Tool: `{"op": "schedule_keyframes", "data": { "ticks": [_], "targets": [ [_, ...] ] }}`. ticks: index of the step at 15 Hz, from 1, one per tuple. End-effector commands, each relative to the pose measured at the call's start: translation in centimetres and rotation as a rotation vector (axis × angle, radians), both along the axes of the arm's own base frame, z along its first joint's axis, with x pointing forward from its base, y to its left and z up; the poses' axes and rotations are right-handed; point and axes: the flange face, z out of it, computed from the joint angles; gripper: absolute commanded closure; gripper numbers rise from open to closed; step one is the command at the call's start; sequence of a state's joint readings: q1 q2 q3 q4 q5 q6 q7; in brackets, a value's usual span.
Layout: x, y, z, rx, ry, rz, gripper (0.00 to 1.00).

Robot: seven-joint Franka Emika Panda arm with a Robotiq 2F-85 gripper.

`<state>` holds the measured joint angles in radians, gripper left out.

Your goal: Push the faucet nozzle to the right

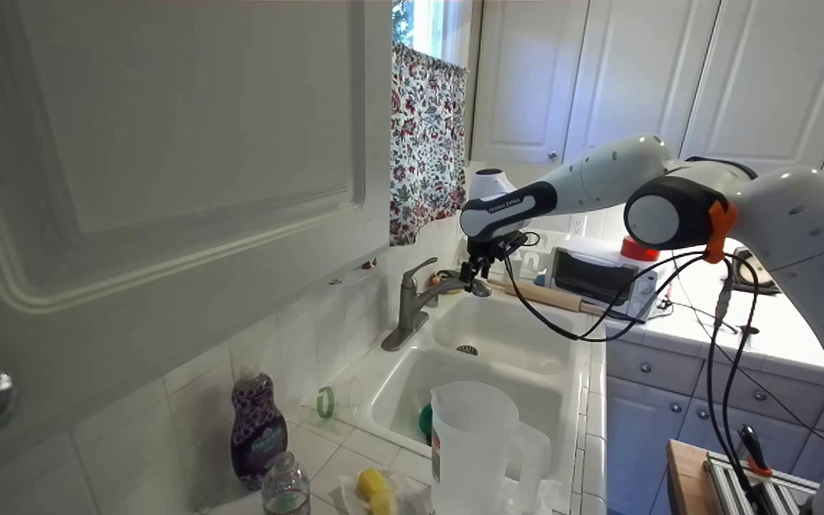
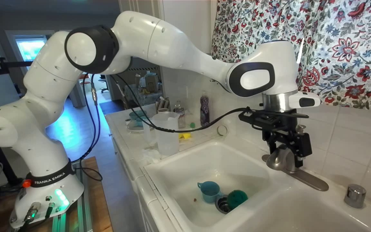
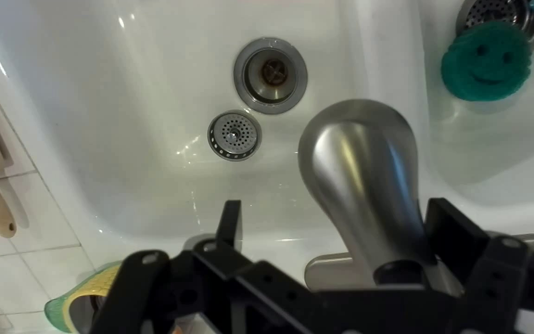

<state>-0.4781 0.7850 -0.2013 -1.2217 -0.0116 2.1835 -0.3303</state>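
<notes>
The faucet nozzle is a brushed silver-grey spout over the white sink, seen in both exterior views (image 1: 440, 287) (image 2: 278, 160) and large in the wrist view (image 3: 359, 171). Its rounded end lies over the basin near the divider. My gripper (image 3: 339, 220) is open around the spout, also in both exterior views (image 1: 475, 275) (image 2: 285, 155). In the wrist view the right finger is against or very close to the spout's right side. A wide gap separates the left finger from the spout. The faucet's upright base is partly hidden behind the gripper.
The double sink (image 2: 217, 148) holds a green sponge (image 3: 486, 62), a blue cup (image 2: 209, 190) and a loose strainer (image 3: 234, 135). A clear pitcher (image 1: 473, 443) and purple bottle (image 1: 258, 433) stand on the counter. A rolling pin (image 1: 548, 295) lies beyond the sink. The wall is behind the faucet.
</notes>
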Motion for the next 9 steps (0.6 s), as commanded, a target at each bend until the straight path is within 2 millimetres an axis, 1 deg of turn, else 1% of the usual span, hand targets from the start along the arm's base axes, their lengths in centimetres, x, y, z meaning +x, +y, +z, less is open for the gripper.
{"op": "schedule_keyframes", "data": {
  "ticks": [1, 4, 9],
  "targets": [
    [1.1, -2.3, 0.4, -0.009, -0.016, 0.007, 0.0],
    [1.3, -3.6, 0.5, -0.012, -0.004, -0.006, 0.0],
    [1.5, -4.9, 0.5, -0.009, 0.003, -0.025, 0.0]
  ]
}}
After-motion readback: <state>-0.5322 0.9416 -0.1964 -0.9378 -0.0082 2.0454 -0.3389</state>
